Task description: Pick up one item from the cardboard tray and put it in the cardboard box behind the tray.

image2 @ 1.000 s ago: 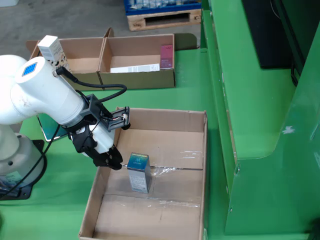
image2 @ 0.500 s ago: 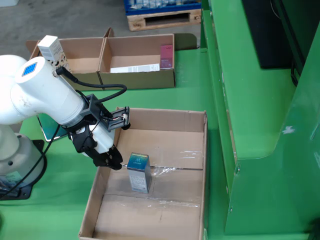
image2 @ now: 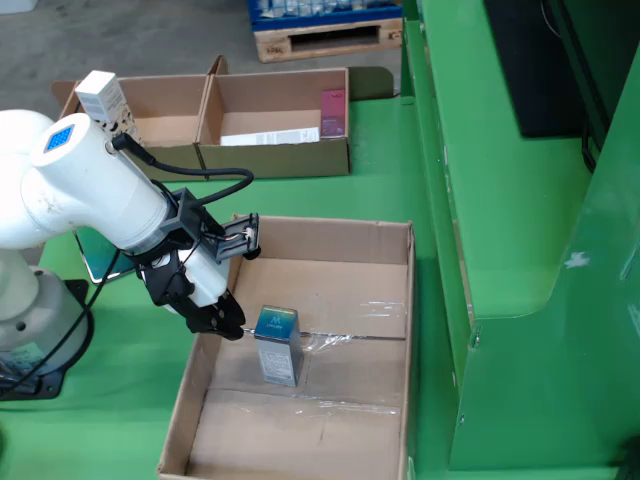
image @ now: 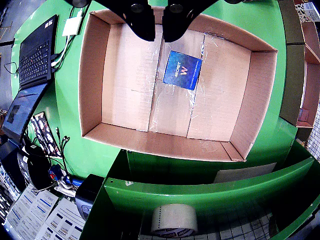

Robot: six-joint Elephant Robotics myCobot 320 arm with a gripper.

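Nothing has moved this past second: my pincer (image2: 226,325) still hangs nearly shut and empty by the tray's (image2: 190,390) left wall, just beside the upright blue box (image2: 277,346) mid-tray, ungrasped.

A green table (image2: 400,190) fills most of both views. In the fixed view a green metal frame (image2: 520,330) rises along the table's right side, with a dark panel (image2: 545,60) set in it near the top. Beyond the table's far edge lies grey concrete floor (image2: 150,40), and on it stands a wooden pallet (image2: 325,38) carrying a blue crate (image2: 320,10). In the wrist view a laptop (image: 30,70) sits on the table near its left edge, with white cables (image: 67,42) running beside it and printed sheets (image: 35,225) lower down. A roll of tape (image: 174,220) rests inside the green frame below the table. Light is even, with soft shadows.
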